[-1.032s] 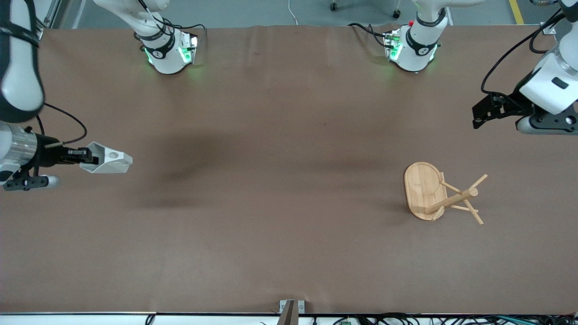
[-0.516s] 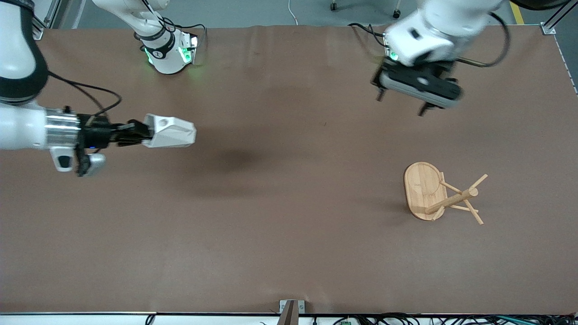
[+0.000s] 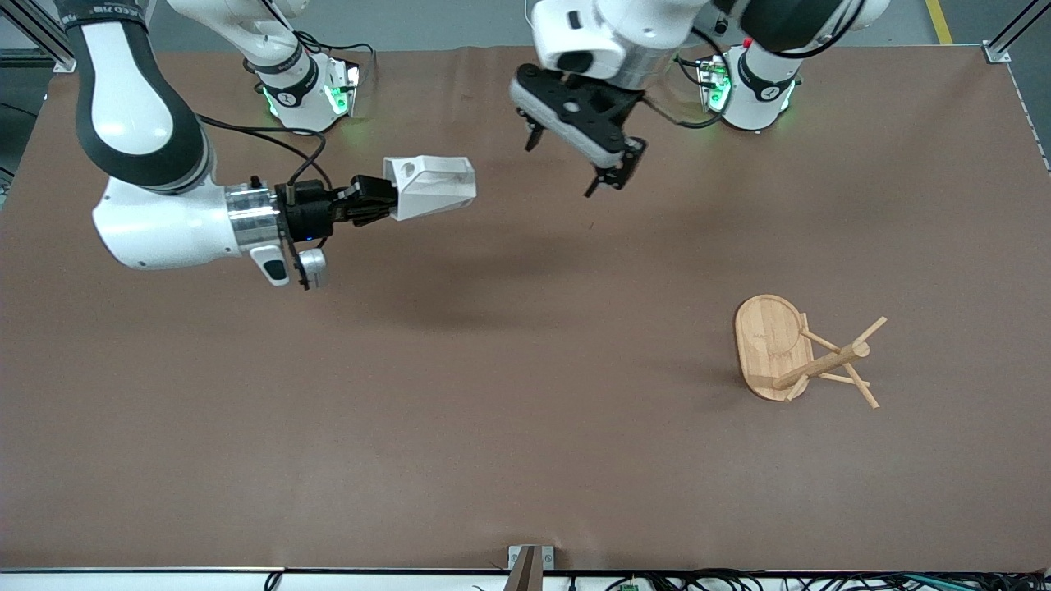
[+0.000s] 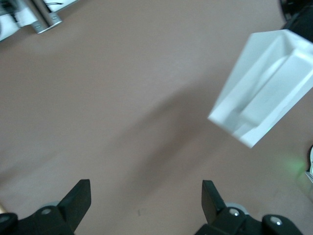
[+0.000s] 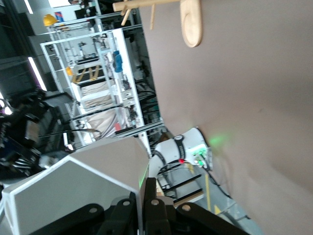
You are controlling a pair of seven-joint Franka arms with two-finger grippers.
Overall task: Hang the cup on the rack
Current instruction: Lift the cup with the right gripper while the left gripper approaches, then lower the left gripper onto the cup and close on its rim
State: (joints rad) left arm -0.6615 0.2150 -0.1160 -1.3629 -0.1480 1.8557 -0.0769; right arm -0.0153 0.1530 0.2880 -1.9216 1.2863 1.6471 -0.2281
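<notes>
My right gripper (image 3: 379, 199) is shut on the wall of the white faceted cup (image 3: 431, 186) and holds it on its side, up over the table toward the robots' bases. In the right wrist view the cup (image 5: 73, 188) fills the space beside the closed fingers (image 5: 149, 205). My left gripper (image 3: 565, 164) is open and empty in the air close to the cup; its wrist view shows the cup (image 4: 264, 93) past its spread fingers (image 4: 78, 200). The bamboo rack (image 3: 800, 353) stands on the table toward the left arm's end, also in the right wrist view (image 5: 190, 22).
The brown table (image 3: 525, 427) carries only the rack. The two arm bases (image 3: 304, 90) stand along the edge farthest from the front camera. A small metal bracket (image 3: 530, 558) sits at the nearest edge.
My right arm has carried the cup from its end of the table toward the middle. My left arm has swung from its end to the middle, close to the cup.
</notes>
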